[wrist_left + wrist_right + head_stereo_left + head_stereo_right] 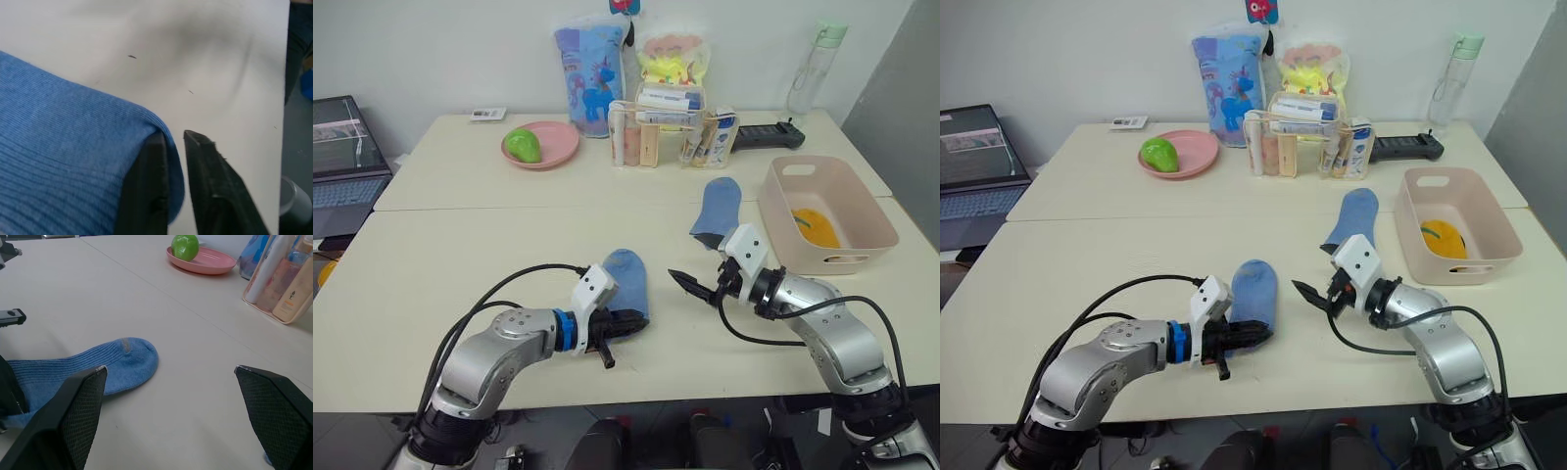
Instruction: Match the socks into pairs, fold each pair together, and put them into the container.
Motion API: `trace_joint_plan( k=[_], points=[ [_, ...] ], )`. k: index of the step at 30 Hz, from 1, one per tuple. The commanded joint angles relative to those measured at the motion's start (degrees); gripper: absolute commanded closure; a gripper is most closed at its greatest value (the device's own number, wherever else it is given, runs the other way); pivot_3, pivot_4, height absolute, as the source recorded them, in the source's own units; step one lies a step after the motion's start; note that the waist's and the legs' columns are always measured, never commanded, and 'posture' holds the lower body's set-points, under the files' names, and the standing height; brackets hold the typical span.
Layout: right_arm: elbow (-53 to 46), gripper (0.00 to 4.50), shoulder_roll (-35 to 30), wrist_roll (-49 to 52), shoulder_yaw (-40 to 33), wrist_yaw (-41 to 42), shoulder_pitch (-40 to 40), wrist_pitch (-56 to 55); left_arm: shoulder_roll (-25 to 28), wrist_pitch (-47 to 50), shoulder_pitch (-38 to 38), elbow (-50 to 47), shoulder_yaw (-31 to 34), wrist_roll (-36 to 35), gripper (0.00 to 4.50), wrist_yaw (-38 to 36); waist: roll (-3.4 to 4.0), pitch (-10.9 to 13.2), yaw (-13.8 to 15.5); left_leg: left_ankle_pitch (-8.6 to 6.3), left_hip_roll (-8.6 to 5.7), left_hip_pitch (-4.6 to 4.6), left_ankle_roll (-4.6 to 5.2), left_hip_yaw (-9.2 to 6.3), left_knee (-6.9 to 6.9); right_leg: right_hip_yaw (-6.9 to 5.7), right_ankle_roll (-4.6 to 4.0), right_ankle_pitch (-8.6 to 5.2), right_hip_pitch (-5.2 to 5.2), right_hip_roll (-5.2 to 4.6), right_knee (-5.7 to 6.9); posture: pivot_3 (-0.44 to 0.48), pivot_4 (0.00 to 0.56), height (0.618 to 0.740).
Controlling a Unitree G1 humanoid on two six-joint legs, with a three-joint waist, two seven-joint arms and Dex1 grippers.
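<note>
Blue sock [628, 279] lies lengthwise, toe away, cuff in left end effector [625, 323].

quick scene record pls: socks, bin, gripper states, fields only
near sock: light blue sock flat on the table, cuff end pinched by left gripper
far sock: second light blue sock lying beside the container, apart from both grippers
container contents: mustard yellow socks inside
left gripper: shut on the near sock's edge
right gripper: open, holding nothing, between the two blue socks
pairing: blue pair not yet together
</note>
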Motion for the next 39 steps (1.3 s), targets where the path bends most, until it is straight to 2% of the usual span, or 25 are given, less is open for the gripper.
trace_joint_plan(
  k=[1, 2, 4, 6, 8, 12, 15, 18, 22, 26, 30, 38, 39],
  points=[
    [-0.4, 0.0, -0.2, -0.3, -0.5, 0.1, -0.7, -1.9, 1.9, 1.0, -0.8, -2.3, 3.0, -3.5, 2.58, -1.7, 0.0, 0.0, 0.0, 0.0, 0.0, 0.0, 0.0, 0.0, 0.0, 0.0, 0.0, 0.0, 0.0, 0.0, -0.01, 0.0, 0.15, 0.74],
    [0.1, 0.0, -0.4, -0.6, -0.6, 0.3, -0.8, -2.2, 2.6, 0.5, -0.9, -2.4, 4.5, -4.8, 2.24, -2.8, 0.0, 0.0, 0.0, 0.0, 0.0, 0.0, 0.0, 0.0, 0.0, 0.0, 0.0, 0.0, 0.0, 0.0, -0.01, 0.0, 0.15, 0.74],
    [1.0, 0.0, -0.7, -1.1, -0.7, 0.6, -1.0, -2.9, 3.2, 2.3, -2.0, -3.0, 9.8, -11.9, 1.58, -5.0, 0.0, 0.0, 0.0, 0.0, 0.0, 0.0, 0.0, -0.01, 0.0, 0.0, -0.01, -0.01, 0.0, 0.0, -0.01, 0.0, 0.15, 0.74],
    [1.5, 0.0, -1.0, -0.9, -0.9, 1.0, -1.1, -3.4, 3.4, 4.5, -4.9, -0.8, 14.4, -16.5, 0.97, -4.6, 0.0, 0.0, 0.0, 0.0, 0.0, 0.0, 0.0, -0.01, 0.01, -0.01, -0.02, -0.01, 0.0, 0.0, -0.01, 0.0, 0.15, 0.74],
    [1.7, 0.0, -1.2, -0.5, -1.0, 1.6, -1.1, -3.5, 3.1, 4.3, -8.5, 3.0, 16.9, -17.1, 0.97, -3.2, 0.0, 0.0, 0.1, 0.0, 0.0, 0.0, 0.0, -0.01, 0.02, -0.02, -0.02, -0.01, 0.01, 0.0, -0.01, 0.0, 0.15, 0.74],
    [1.8, 0.0, -2.7, 1.4, -0.2, 6.0, -1.2, -2.7, 1.9, -6.1, -14.1, 14.3, 14.8, -6.6, 0.97, 1.1, 0.0, 0.0, 0.1, 0.0, -0.02, 0.01, 0.0, 0.02, 0.05, -0.02, -0.01, -0.01, 0.04, -0.01, -0.02, 0.0, 0.15, 0.74],
    [1.9, 0.0, -6.5, 3.0, 2.8, 13.6, -1.2, -1.4, -0.5, -16.2, -17.4, 26.1, 10.9, 2.5, 0.97, 3.8, -0.02, 0.0, 0.1, 0.0, -0.02, 0.0, -0.01, 0.02, 0.03, -0.02, -0.01, -0.01, 0.02, 0.0, -0.05, 0.0, 0.15, 0.74],
    [2.9, 0.0, -9.9, 3.7, 6.5, 20.1, -2.5, 0.0, -1.7, -26.3, -19.8, 37.1, 4.6, 11.5, 0.97, 2.8, -0.06, 0.0, 0.1, 0.01, -0.04, 0.0, -0.01, 0.02, 0.04, -0.04, -0.01, -0.01, 0.04, -0.01, -0.05, 0.0, 0.15, 0.74],
    [5.2, 0.0, -9.1, 4.2, 8.6, 22.9, -5.7, 0.9, -3.5, -31.8, -23.6, 47.2, 0.6, 16.6, 0.97, 0.3, -0.1, 0.1, 0.0, 0.0, -0.02, -0.06, -0.01, 0.0, 0.07, -0.04, -0.02, -0.01, -0.03, -0.01, -0.03, 0.0, 0.15, 0.74],
    [6.7, 0.0, -8.1, 3.3, 9.1, 22.9, -7.1, 0.0, -4.4, -33.9, -25.2, 52.1, -0.3, 18.5, 0.97, -2.0, -0.11, 0.1, 0.0, 0.0, -0.02, -0.09, -0.01, -0.03, 0.09, -0.06, -0.01, -0.01, -0.04, -0.01, -0.03, 0.0, 0.15, 0.74],
    [7.0, 0.0, -7.5, 3.2, 9.4, 22.9, -7.5, -0.2, -6.2, -32.6, -24.9, 50.2, 0.4, 16.5, 1.76, -5.1, -0.11, 0.1, 0.0, 0.0, -0.03, -0.11, -0.01, -0.03, 0.12, -0.06, -0.01, 0.0, -0.04, -0.02, -0.03, 0.0, 0.15, 0.74],
    [8.1, 0.0, -6.4, 2.1, 9.5, 22.4, -7.9, -1.6, -6.1, -32.2, -25.1, 50.8, 2.4, 17.5, 4.47, -4.5, -0.11, 0.1, 0.0, 0.0, -0.03, -0.19, 0.0, -0.09, 0.27, -0.11, -0.01, 0.0, -0.06, -0.02, 0.01, 0.0, 0.15, 0.74],
    [8.3, 0.0, -6.3, 2.0, 9.4, 22.4, -8.0, -1.7, -6.2, -32.4, -25.3, 51.2, 2.6, 17.9, 4.49, -4.1, -0.11, 0.1, 0.0, 0.0, -0.03, -0.19, -0.01, -0.09, 0.27, -0.11, -0.01, 0.0, -0.06, -0.02, 0.01, 0.0, 0.15, 0.74]
  ],
)
